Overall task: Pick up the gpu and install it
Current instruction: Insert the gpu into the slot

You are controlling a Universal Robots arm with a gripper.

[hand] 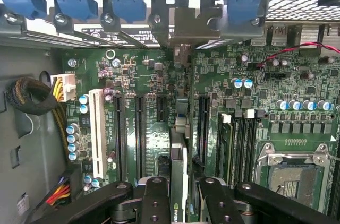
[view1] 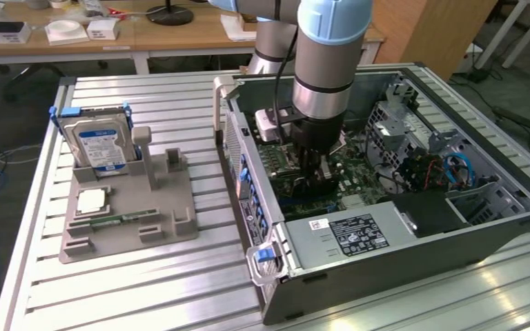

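Slatted metal table (view1: 145, 276), wooden desks behind it with boxes and clutter. On the table: open computer case (view1: 413, 248) lying on its side, and toward the exterior view's left a grey holder tray (view1: 127, 221) with a hard drive (view1: 99, 145) standing upright and a small green memory stick (view1: 118, 221) lying flat.

My arm (view1: 325, 62) comes straight down into the case, wrist vertical, my gripper (view1: 317, 172) low over the green motherboard (hand: 154, 91).

Fingers (hand: 154, 203) closed narrow on the gpu (hand: 179, 181) — held edge-on, upright, in line with the slots. Its metal bracket (hand: 183, 27) sits up at the case's rear openings among the blue clips (hand: 127, 3). Can't tell if the card is fully seated in the slot.
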